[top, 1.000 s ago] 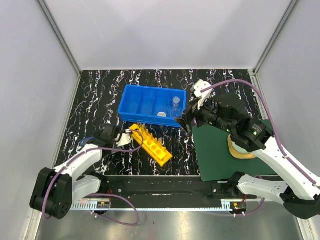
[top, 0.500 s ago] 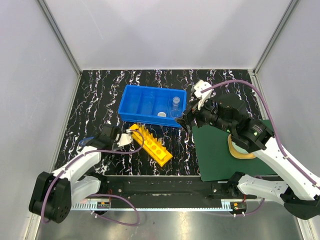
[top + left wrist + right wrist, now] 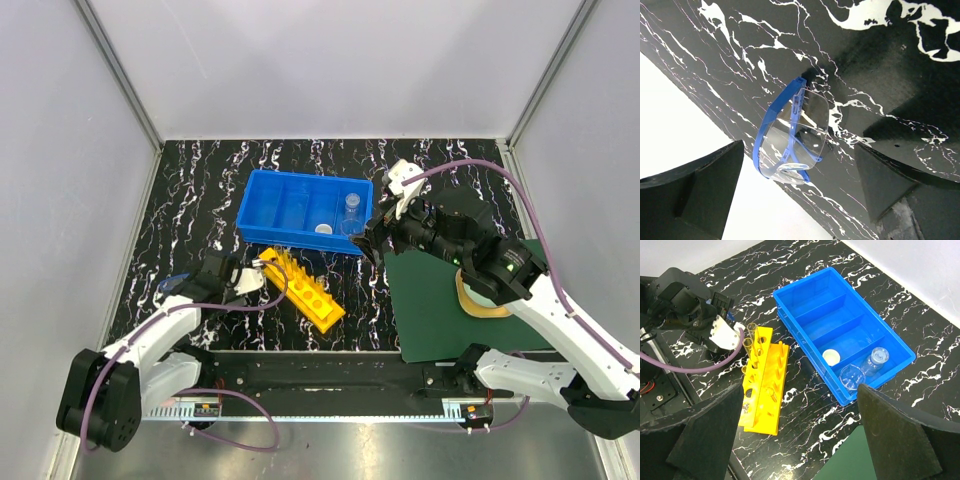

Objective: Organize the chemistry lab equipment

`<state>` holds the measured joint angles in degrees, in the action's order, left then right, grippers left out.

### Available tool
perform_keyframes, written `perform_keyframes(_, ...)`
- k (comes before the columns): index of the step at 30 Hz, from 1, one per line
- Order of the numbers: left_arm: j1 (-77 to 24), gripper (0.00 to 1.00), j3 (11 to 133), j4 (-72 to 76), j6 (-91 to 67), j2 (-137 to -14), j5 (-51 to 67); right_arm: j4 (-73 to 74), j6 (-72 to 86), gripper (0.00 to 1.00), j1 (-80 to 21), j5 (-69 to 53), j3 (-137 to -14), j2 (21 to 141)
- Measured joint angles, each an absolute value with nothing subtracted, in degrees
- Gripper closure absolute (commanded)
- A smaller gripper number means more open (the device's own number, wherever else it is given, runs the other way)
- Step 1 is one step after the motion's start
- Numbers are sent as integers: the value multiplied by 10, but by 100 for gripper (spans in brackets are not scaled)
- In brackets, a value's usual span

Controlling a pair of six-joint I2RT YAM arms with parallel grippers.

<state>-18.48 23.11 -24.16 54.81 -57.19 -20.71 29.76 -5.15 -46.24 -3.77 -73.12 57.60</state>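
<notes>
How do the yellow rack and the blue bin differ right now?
The yellow rack lies diagonally, nearer the front edge; the blue bin sits squarer, farther back. The rack has a row of round holes; the bin has four long compartments. The rack holds clear tubes at one end; the bin holds a white round piece and glassware. Both rest on the marbled table.

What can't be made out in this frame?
Tan disc: top view, right arm covers most; anything on it is hidden.
Goggles: top view, left arm hides nearly all.
Rack tubes: clear glass, too small to count in top or right wrist view.
</notes>
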Motion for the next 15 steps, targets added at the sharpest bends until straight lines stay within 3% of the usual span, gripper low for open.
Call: perform_keyframes(15, -183, 1, 245, -223, 557, -633, -210, 298, -42, 0, -462, -44, -723, 562)
